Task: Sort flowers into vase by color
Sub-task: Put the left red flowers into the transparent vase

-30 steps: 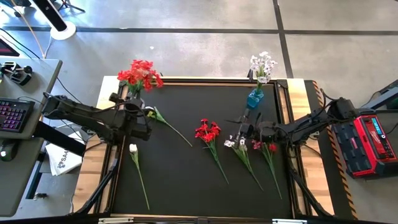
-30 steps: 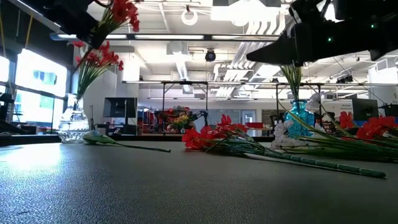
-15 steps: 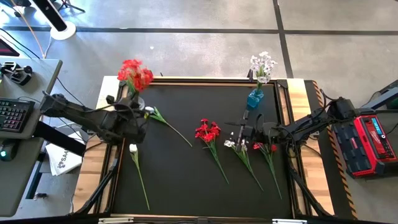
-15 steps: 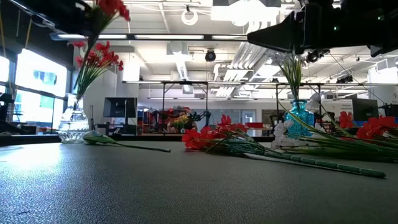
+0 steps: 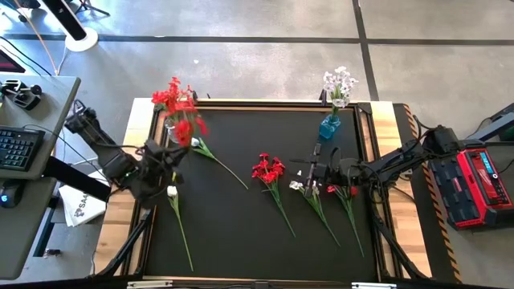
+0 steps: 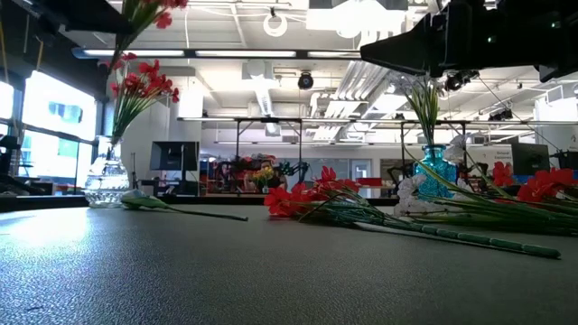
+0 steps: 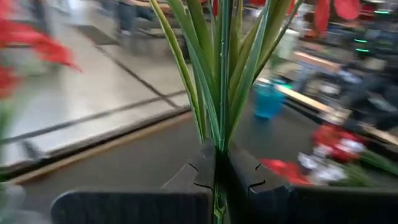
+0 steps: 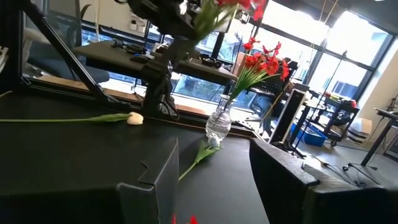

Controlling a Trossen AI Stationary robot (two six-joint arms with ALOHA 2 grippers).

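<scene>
My left gripper [image 5: 165, 160] [image 7: 217, 167] hangs over the table's left side, shut on a red flower spray [image 5: 190, 127] [image 6: 144, 13]. Just beyond stands a clear vase [image 6: 107, 176] [image 8: 219, 124] at the far left corner, with red flowers [image 5: 173, 96] in it. My right gripper [image 5: 313, 172] [image 8: 211, 180] is open above the flowers on the right. Beyond it, a blue vase [image 5: 328, 126] [image 6: 436, 170] holds white flowers [image 5: 339, 83]. Lying flat on the mat are a red spray [image 5: 267, 168], a white spray [image 5: 303, 183], another red one [image 5: 347, 190] and two white buds [image 5: 172, 191] [image 5: 193, 144]. My left gripper pinches the red spray's bundle of green stems [image 7: 219, 140] between its two fingers, below the long leaves. The fingers lie across the stems. The spray is lifted clear of the table and rises from the fingers, blossoms uppermost; how much stem hangs below is hidden by the fingers.
A raised frame [image 5: 241, 104] runs round the black mat. The near part of the mat [image 5: 241, 241] holds only thin stems. A desk with a keyboard [image 5: 16, 148] stands left of the table, a red and black box [image 5: 474, 189] on the right.
My left arm has drawn back toward the table's left edge and turned. The held red spray has gone with it, rising and moving off from the bunch in the clear vase; its blossoms now show nearer than that bunch. My right gripper has edged up a little.
</scene>
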